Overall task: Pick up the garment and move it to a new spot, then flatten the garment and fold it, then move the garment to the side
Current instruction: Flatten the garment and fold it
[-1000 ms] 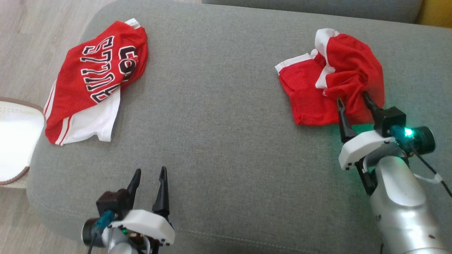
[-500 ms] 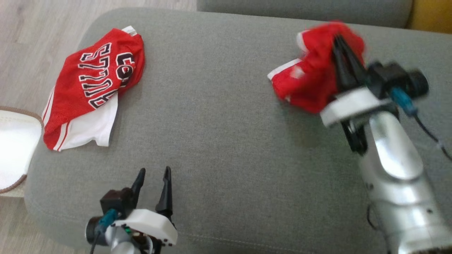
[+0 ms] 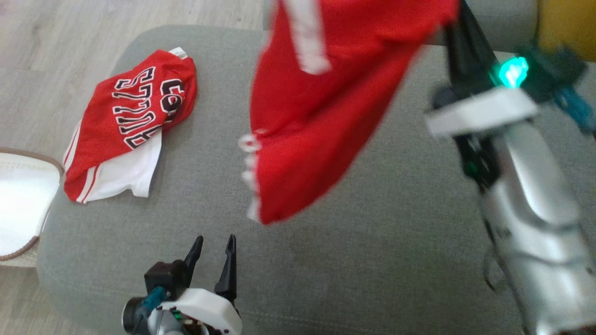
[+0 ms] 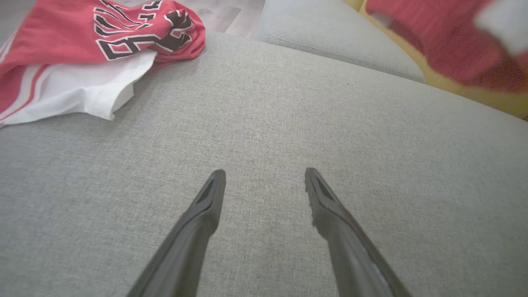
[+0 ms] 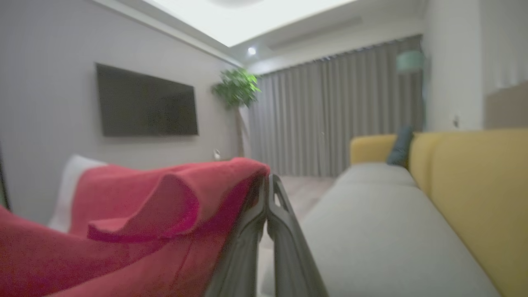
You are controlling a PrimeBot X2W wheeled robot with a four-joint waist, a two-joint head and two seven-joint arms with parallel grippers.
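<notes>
Our right gripper (image 3: 458, 28) is clamped on the garment (image 3: 316, 116), both dark fingers pressed together with red cloth caught between them. We see this best from the right wrist, where the right gripper (image 5: 267, 189) shows no gap between its fingers and the garment (image 5: 144, 214) drapes off their left side in soft folds, a white band at its far edge. From the head, the garment hangs in the air over the middle of the grey seat (image 3: 326, 265), blurred, running from the top edge down to a loose lower corner trimmed in white. We cannot tell whether that corner touches the seat. Our left gripper (image 3: 215, 242) sits low at the near edge of the seat, fingers spread and holding nothing. From the left wrist, the left gripper (image 4: 265, 175) hovers just over bare grey fabric, with the garment (image 4: 445, 45) up at the far right, clear of the seat (image 4: 288, 123). A red and white jersey (image 3: 130, 121) with black lettering lies crumpled at the seat's far left corner, well apart from both grippers. Beside that corner, on the wood floor (image 3: 70, 28), stands a white thing with a brown rim (image 3: 18, 195). Beyond the right gripper we see a TV (image 5: 144, 103), a plant (image 5: 237, 88), grey curtains (image 5: 338, 111) and a yellow backrest (image 5: 474, 185).
</notes>
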